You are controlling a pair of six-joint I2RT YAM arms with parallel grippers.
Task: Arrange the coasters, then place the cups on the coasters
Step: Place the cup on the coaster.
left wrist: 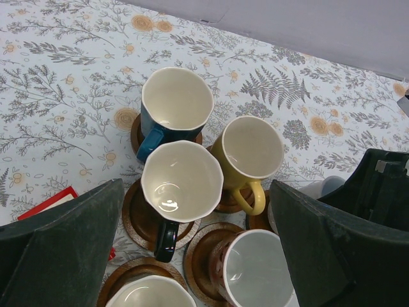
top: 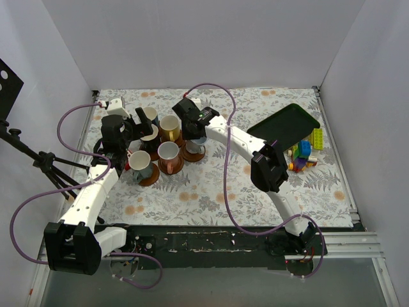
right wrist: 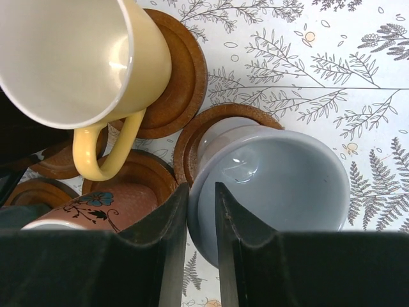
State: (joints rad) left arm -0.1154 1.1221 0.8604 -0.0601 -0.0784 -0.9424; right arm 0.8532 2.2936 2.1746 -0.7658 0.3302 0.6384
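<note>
Several cups stand on brown coasters (left wrist: 137, 214) in a tight group at the table's back left. In the left wrist view I see a blue cup (left wrist: 177, 102), a dark cup (left wrist: 182, 181), a yellow cup (left wrist: 251, 148), a pink cup (left wrist: 259, 268) and a cream cup (left wrist: 150, 293). My left gripper (left wrist: 198, 256) hangs wide open above them, touching none. The light blue cup (right wrist: 275, 179) stands on its coaster (right wrist: 211, 125). My right gripper (right wrist: 201, 211) straddles its near rim, one finger outside and one inside, with a slight gap, so it is open.
A dark green tray (top: 284, 125) leans at the back right with colourful toy blocks (top: 303, 153) beside it. A red-edged object (left wrist: 48, 201) lies left of the cups. A tripod (top: 38, 160) stands inside the left wall. White walls enclose the patterned table.
</note>
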